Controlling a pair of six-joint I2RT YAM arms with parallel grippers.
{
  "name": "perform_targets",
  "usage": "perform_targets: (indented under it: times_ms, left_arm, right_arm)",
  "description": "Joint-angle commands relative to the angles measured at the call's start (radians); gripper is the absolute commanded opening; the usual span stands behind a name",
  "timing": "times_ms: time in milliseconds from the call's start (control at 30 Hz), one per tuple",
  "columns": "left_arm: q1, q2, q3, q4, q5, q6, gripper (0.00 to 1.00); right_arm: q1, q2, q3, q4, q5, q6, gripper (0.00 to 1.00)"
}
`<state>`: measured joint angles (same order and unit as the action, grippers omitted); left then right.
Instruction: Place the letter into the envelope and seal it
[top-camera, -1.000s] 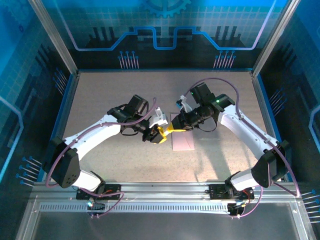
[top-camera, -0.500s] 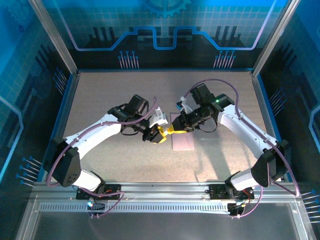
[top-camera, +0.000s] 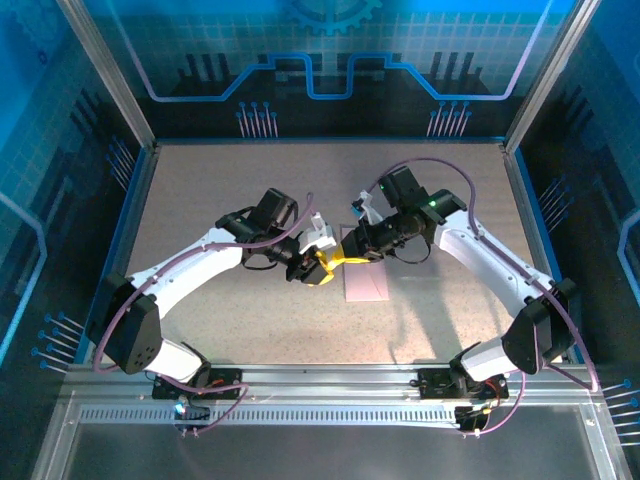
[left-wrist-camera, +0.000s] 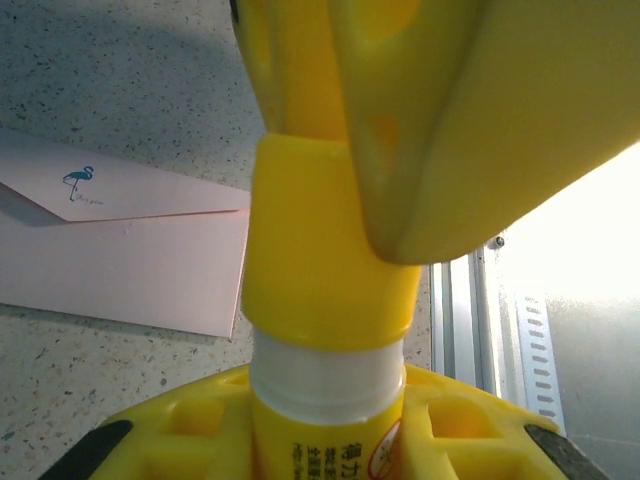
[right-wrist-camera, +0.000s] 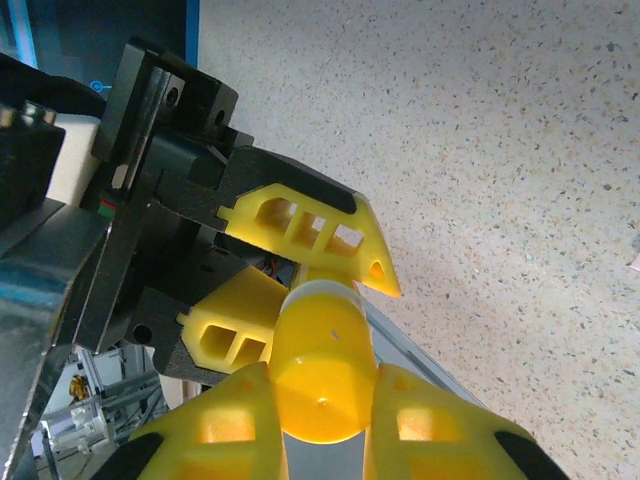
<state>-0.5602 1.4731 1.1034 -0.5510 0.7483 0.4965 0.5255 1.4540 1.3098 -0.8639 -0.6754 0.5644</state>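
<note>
On the speckled table (top-camera: 200, 200) the flat pale pink paper envelope (top-camera: 366, 285) lies with my claws meeting above its edge. My left claw (top-camera: 318, 270) grips the small yellow glue stick (left-wrist-camera: 325, 395) by its body. My right claw (top-camera: 352, 257) grips its cap (left-wrist-camera: 322, 270), so I'd pull straight apart along the stick, keeping both grips firm.

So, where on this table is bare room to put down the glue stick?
Bare table lies along the back wall, and in front between the envelope and the arm bases. The middle is crowded: left gripper and right gripper both grip the glue stick beside the envelope.
</note>
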Motion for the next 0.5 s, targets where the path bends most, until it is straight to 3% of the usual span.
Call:
perform_targets:
  times_ms: [0, 267, 467]
  left_arm:
    - [-0.013, 0.000, 0.049, 0.077, 0.057, -0.001, 0.27]
    - [-0.014, -0.004, 0.053, 0.080, 0.062, 0.006, 0.27]
    - [-0.017, -0.008, 0.055, 0.116, 0.061, -0.012, 0.26]
  right_arm:
    - [0.030, 0.021, -0.021, 0.034, -0.036, 0.024, 0.19]
    - [0.025, 0.065, 0.010, -0.082, -0.102, -0.101, 0.19]
    - [0.042, 0.086, -0.018, -0.016, -0.156, -0.090, 0.19]
